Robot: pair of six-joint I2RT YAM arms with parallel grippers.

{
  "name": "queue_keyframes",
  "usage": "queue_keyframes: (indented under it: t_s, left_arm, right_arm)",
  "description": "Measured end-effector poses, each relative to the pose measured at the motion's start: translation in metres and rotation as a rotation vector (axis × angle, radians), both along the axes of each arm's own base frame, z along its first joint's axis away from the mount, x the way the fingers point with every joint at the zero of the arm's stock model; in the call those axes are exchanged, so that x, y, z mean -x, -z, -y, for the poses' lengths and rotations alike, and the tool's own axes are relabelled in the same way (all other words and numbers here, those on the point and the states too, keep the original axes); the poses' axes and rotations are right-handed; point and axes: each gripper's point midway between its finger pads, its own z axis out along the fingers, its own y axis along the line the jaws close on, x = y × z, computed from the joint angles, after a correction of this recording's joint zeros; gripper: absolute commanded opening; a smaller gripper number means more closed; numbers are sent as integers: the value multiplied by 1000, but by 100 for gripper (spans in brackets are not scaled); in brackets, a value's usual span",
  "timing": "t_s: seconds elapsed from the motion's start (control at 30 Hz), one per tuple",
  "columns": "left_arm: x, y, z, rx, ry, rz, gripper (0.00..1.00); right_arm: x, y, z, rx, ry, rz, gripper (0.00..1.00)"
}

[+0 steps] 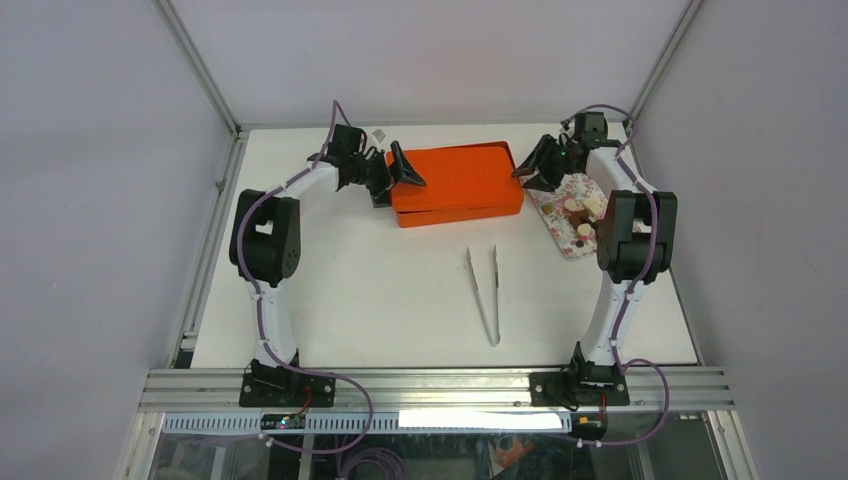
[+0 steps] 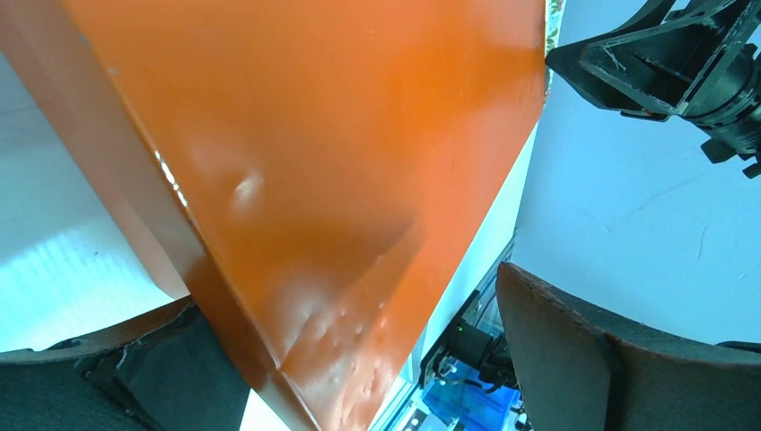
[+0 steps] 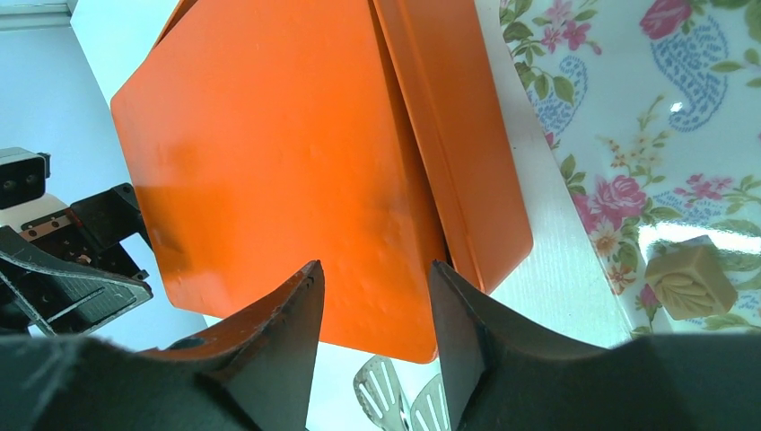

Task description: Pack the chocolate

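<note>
1. Not properly shut, as far as the views show: orange tin (image 1: pixel 457 183) at the back of the table (image 1: pixel 350 290), lid loose and askew on it.
2. At the tin's left end, the left gripper (image 1: pixel 392 172) - fingers spread wide and clasping nothing, with a corner of the tin between them.
3. At the tin's right end, the right gripper (image 3: pixel 375 271), fingers part-way apart with the tin's edge showing in the gap - impossible to tell whether pinching it or merely close.
4. On the floral tray (image 1: pixel 553 200), just right of the tin, the chocolate (image 1: pixel 583 231): several pieces, one of them a tan cube near the right wrist camera.
5. Flat on the table, mid-front, the tweezers (image 1: pixel 483 290), well apart from both grippers.
6. Judged barely begun: no piece seen packed, the tin yet to be fully opened, every piece yet to be carried across, and probably the lid to go back on.
</note>
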Motion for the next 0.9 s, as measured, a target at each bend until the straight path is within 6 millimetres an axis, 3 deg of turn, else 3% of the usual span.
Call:
queue_keyframes:
  t_s: [0.7,0.9]
  left_arm:
    - [10,-3,-43,-148,-40,-38,99]
    - [13,2,-64,-242,-54,-62,99]
  right_arm:
    - [0,-1,-1,-5,-4,1,50]
    - [0,-1,-1,-5,-4,1,50]
